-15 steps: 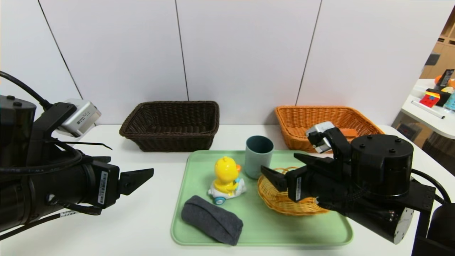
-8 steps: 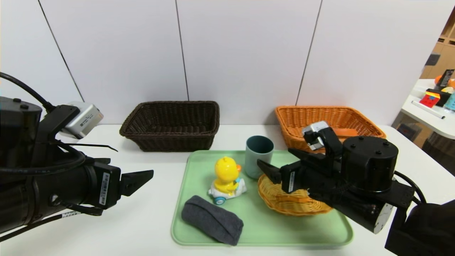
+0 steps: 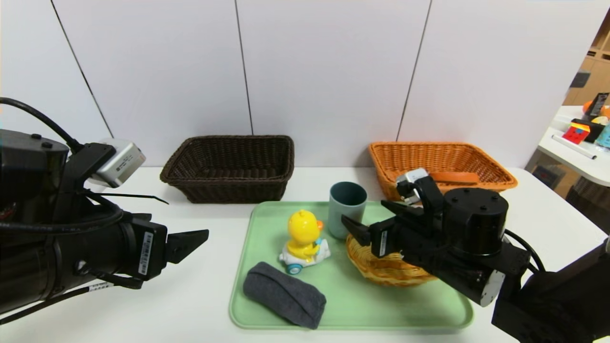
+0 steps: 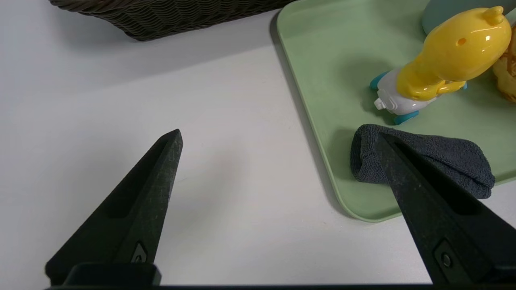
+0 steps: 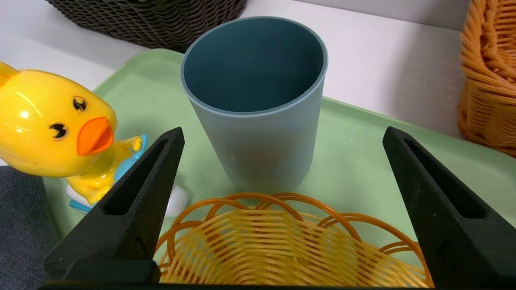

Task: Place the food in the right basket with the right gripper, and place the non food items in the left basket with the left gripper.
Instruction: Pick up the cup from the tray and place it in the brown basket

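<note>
On the white counter (image 3: pixel 200 305) a pale green plastic tray (image 3: pixel 429 309) carries what is left to sort, with the dark brown rectangular wicker basket (image 3: pixel 228 167) at eleven o'clock from it and the orange-tan rectangular wicker basket (image 3: pixel 441 164) at one o'clock. A slice of bread with an orange-brown crust (image 3: pixel 452 177) lies in the orange-tan basket. The main risk: the right gripper (image 3: pixel 369 223), jaws wide and empty, reaches low over the small round yellow wicker bowl (image 5: pixel 282 245) toward the blue-grey plastic cup (image 5: pixel 256 100), which could tip. Just beside stand the yellow duck toy on a white wheeled base (image 3: pixel 303 242) and, at seven o'clock, the dark grey fabric pouch (image 3: pixel 284 294). The left gripper (image 4: pixel 278 139) hangs over bare counter at nine o'clock of the tray, jaws wide, empty.
</note>
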Tool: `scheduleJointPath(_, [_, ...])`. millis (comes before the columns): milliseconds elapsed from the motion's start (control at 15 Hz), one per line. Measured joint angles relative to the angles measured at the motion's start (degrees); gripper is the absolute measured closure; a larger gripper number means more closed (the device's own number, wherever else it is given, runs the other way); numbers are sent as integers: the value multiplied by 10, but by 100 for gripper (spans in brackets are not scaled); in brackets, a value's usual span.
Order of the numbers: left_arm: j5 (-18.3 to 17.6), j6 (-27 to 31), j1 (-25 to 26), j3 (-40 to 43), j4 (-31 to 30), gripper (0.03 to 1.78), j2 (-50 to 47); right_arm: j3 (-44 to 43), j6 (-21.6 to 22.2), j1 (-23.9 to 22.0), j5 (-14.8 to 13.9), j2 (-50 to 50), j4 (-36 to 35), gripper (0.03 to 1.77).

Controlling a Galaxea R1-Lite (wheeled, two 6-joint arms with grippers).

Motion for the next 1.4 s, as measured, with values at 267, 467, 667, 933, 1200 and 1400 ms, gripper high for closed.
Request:
scheduleJointPath(267, [-1, 0, 0, 0, -1, 12, 7, -21, 1, 2, 3, 11, 0, 10])
scheduleJointPath(467, [-1, 0, 0, -2, -2, 12, 12, -41, -1, 12, 4, 19, 1, 10])
scheduleJointPath(667, [-1, 0, 0, -2, -2, 12, 14, -47, -1, 15, 4, 33, 1, 10])
scheduleJointPath(933, [-1, 0, 0, -1, -2, 12, 15, -56, -2, 18, 5, 48, 1, 10])
scheduleJointPath(1200, [-1, 0, 0, -1, -1, 12, 17, -72, -2, 18, 5, 59, 1, 10])
scheduleJointPath(1400, [-1, 0, 0, -1, -2, 12, 18, -77, -2, 18, 5, 66, 1, 10])
